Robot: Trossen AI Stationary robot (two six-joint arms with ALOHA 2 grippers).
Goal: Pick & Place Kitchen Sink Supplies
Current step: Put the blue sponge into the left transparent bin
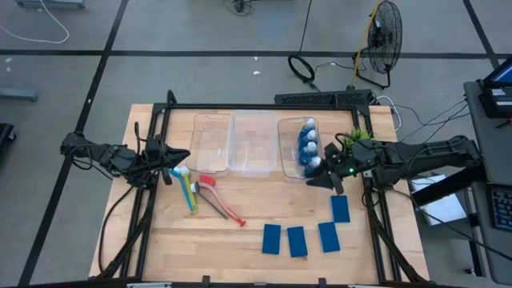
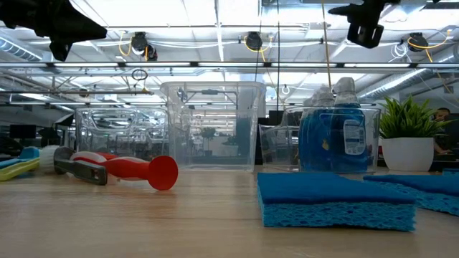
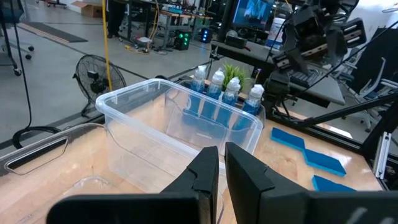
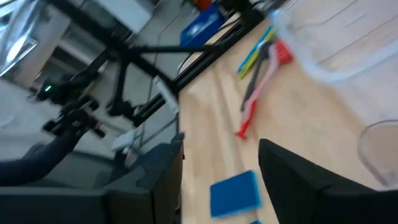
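1. Seen from above, a wooden table (image 1: 200,240) holds three clear bins (image 1: 253,144) in a row along the far side. The bin nearest the right arm holds four small blue-and-white bottles (image 1: 308,148), standing in a line that runs from the far edge toward the near edge.
2. Only the view from above shows all four blue sponges (image 1: 298,241) together. They lie flat on the near right part of the table in a loose row, long sides running roughly far to near.
3. The brushes (image 1: 200,190) lie left of centre, just in front of the bins. The red brush (image 1: 222,202) has its head toward the bins and its handle slanting toward the near right. The yellow-green and light blue brushes lie beside it, running far to near.
4. The table-level and left wrist views show the bottles standing upright, and a small potted plant (image 2: 409,136) beside their bin.
5. The left gripper (image 1: 180,157) hovers over the left end of the table, near the brush heads, fingers pinched together and empty.
6. The right gripper (image 1: 330,176) hangs beside the bottle bin, fingers parted, holding nothing.
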